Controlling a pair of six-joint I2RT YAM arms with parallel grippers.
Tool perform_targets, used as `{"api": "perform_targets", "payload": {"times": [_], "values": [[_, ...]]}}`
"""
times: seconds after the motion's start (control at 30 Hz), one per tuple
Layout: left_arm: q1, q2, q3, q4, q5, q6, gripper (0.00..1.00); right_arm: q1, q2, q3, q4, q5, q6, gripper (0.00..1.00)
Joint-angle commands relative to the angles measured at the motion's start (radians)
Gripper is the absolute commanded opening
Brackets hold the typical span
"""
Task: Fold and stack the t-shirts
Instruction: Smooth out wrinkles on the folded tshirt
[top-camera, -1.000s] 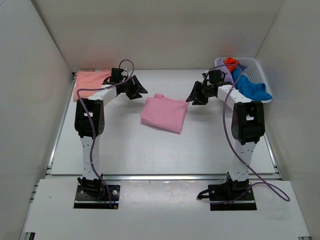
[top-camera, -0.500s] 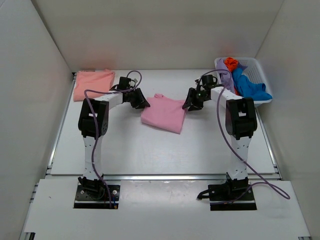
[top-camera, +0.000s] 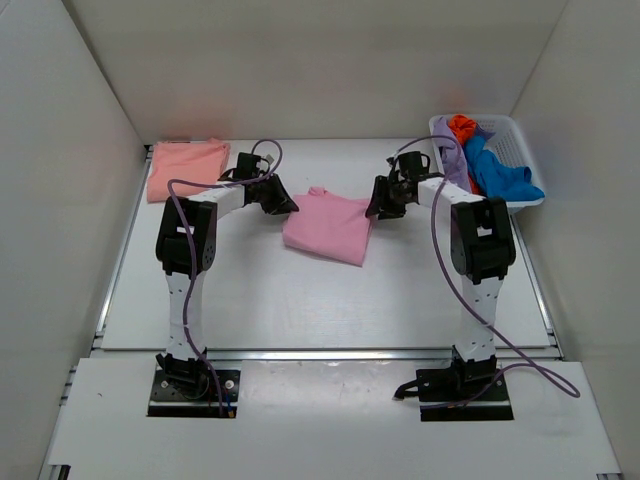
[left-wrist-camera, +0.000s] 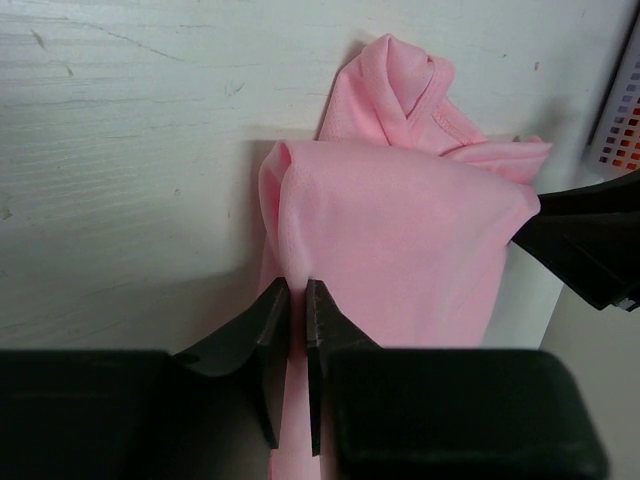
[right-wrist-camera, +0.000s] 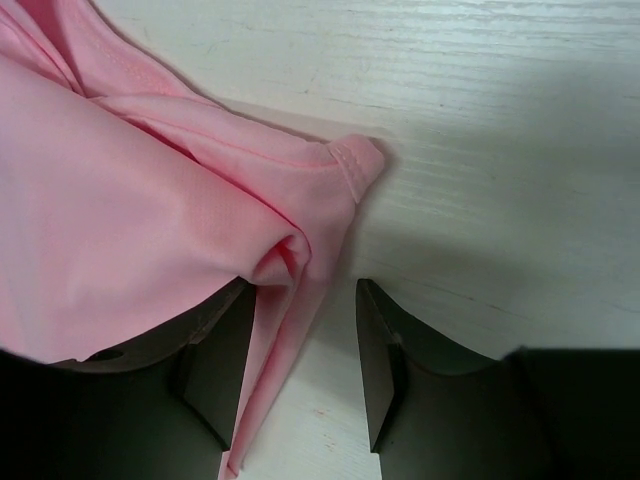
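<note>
In the top view we see the light pink t-shirt (top-camera: 328, 227) lying folded near the middle of the table (top-camera: 260, 300), a little toward the upper part of the frame. The salmon-peach t-shirt (top-camera: 184, 168) lies folded in the upper left corner, well apart from it. The left gripper (left-wrist-camera: 297, 290) is at the left edge of the pink shirt. In its wrist view the two fingers are almost together and pinch a thin fold of the cloth. The right gripper (right-wrist-camera: 303, 288) is at the right edge. Its fingers stand apart, and the border of the shirt lies loosely between them, touching one finger. The white basket (top-camera: 523, 140), holding blue, orange and purple cloths (top-camera: 495, 172), stands in the upper right.
</note>
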Motion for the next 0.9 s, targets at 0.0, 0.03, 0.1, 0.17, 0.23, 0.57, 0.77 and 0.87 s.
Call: {"api": "perform_targets", "payload": {"times": [0.0, 0.03, 0.1, 0.17, 0.23, 0.57, 0.77, 0.87], "values": [[0.004, -0.055, 0.002, 0.027, 0.023, -0.004, 0.22, 0.01, -0.09, -0.045, 0.067, 0.078, -0.036, 0.42], [0.007, -0.055, 0.005, 0.033, 0.034, -0.004, 0.19, 0.01, -0.1, -0.051, 0.088, 0.074, -0.033, 0.42], [0.007, -0.054, 0.004, 0.028, 0.032, -0.012, 0.13, 0.019, -0.118, -0.072, 0.114, 0.058, -0.028, 0.41], [0.005, -0.058, 0.004, 0.036, 0.04, -0.015, 0.1, 0.013, -0.127, -0.074, 0.137, 0.034, -0.02, 0.38], [0.004, -0.063, 0.002, 0.038, 0.035, -0.019, 0.06, 0.022, -0.132, -0.07, 0.143, 0.026, -0.028, 0.38], [-0.001, -0.064, -0.007, 0.044, 0.037, -0.022, 0.05, 0.025, -0.048, 0.016, 0.123, -0.047, -0.037, 0.36], [-0.002, -0.052, -0.01, 0.047, 0.048, -0.028, 0.05, 0.027, 0.003, 0.072, 0.084, -0.051, -0.048, 0.35], [-0.003, -0.052, -0.018, 0.058, 0.046, -0.032, 0.05, 0.03, 0.005, 0.082, 0.064, 0.018, -0.051, 0.38]]}}
